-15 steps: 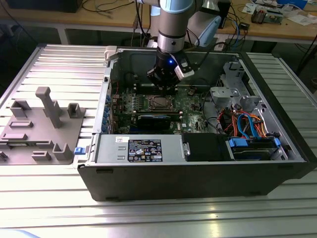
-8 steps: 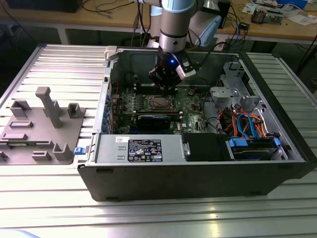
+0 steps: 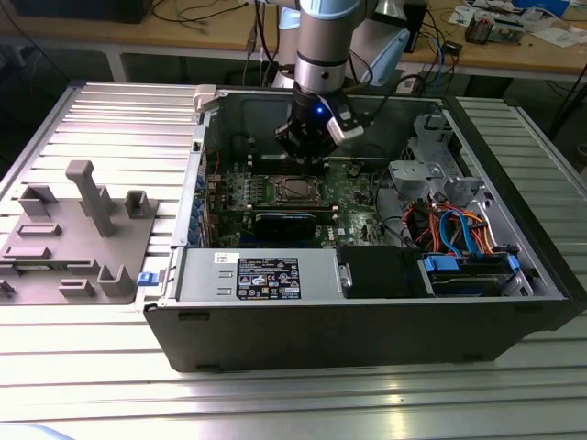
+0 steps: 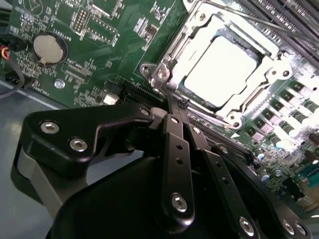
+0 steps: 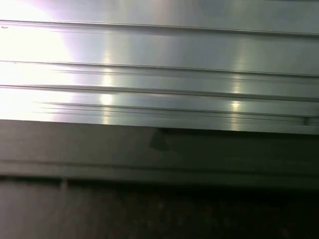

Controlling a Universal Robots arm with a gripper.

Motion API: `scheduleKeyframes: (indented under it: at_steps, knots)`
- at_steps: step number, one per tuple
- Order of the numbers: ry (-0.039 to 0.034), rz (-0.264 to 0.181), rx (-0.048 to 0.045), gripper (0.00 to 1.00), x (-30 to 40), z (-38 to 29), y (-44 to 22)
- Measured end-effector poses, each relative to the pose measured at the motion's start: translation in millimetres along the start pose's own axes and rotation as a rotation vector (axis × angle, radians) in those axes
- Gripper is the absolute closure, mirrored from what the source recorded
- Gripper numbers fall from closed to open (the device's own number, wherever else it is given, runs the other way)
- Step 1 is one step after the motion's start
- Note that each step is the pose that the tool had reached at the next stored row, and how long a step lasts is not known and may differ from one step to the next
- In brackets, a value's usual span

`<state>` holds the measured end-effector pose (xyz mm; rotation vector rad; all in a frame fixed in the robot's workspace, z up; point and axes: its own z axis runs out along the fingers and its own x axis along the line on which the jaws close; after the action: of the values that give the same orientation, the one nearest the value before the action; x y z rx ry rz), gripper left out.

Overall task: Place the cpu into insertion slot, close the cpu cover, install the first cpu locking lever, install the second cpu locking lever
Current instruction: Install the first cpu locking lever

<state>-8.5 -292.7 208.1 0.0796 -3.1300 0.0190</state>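
The cpu [image 4: 222, 67] lies flat in the insertion slot [image 4: 160, 73], its silver top showing through the window of the cpu cover [image 4: 172, 50], which lies down over it. A thin locking lever [image 4: 259, 22] runs along the socket's side by the memory slots. My gripper [image 4: 178, 103] is shut, its black fingertips meeting just off one corner of the socket, with nothing visible between them. In the exterior view my gripper [image 3: 310, 151] hangs inside the open computer case, just behind the cpu [image 3: 296, 190].
A black graphics card [image 3: 292, 223] sits in front of the socket, the power supply [image 3: 257, 275] nearer still. Orange and blue cables [image 3: 454, 229] fill the case's right side. A coin battery [image 4: 49, 48] is on the board. A grey fixture [image 3: 78, 229] stands on the exterior view's left.
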Motion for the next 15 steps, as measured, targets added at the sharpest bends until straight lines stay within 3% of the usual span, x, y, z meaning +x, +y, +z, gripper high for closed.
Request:
scheduleKeyframes:
  at_steps: [2, 5, 10, 15]
  knots:
    - [0.0003, 0.0, 0.0032, 0.89, 0.1, 0.0, -2.8]
    - [0.0006, 0.0, 0.0114, 0.89, 0.6, 0.1, -12.4]
    - [0.0006, 0.0, 0.0131, 0.89, 1.4, 0.4, -28.9]
    - [0.0009, 0.0, 0.0146, 0.89, 1.7, -1.1, -33.4]
